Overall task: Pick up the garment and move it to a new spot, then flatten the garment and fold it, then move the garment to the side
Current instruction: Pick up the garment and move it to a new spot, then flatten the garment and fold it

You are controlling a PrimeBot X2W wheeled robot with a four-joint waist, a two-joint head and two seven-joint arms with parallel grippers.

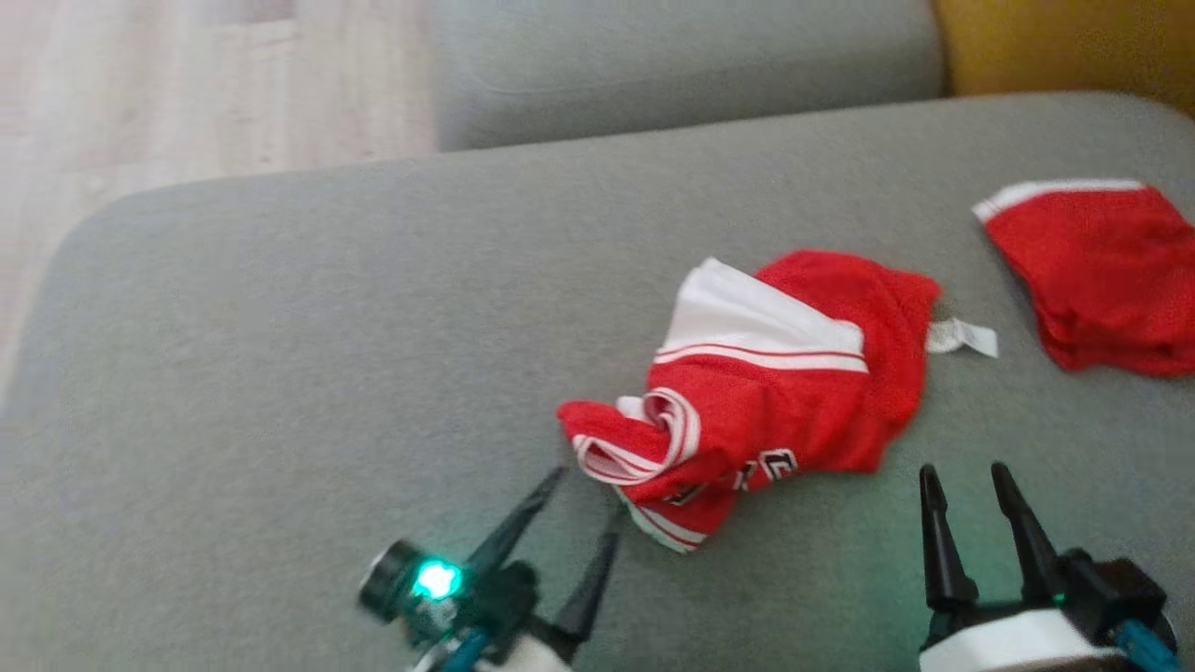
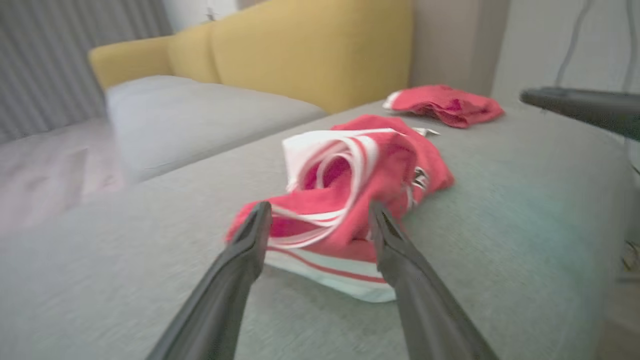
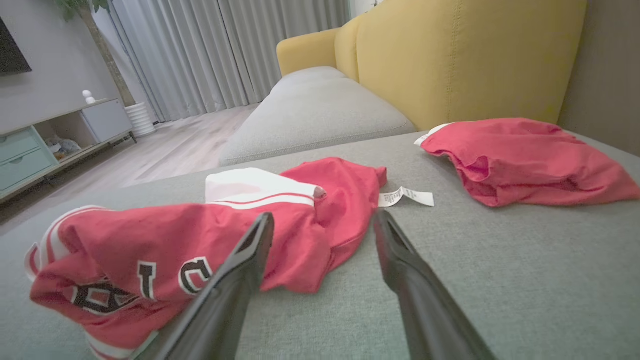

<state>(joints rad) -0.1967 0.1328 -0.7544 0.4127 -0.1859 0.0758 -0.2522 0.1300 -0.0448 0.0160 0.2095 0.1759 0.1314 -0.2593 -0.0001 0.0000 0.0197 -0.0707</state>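
Left gripper (image 1: 586,504), right gripper (image 1: 963,469): both spread.

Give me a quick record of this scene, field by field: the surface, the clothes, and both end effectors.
surface: grey sofa cushion
garment: red and white jersey, crumpled, not yet flattened
label: white tag sticking out at the jersey's right side
other item: second red garment, apart from the jersey, further right
left end effector: open, tips by the jersey's near edge, holding nothing
right end effector: open, just short of the jersey, holding nothing
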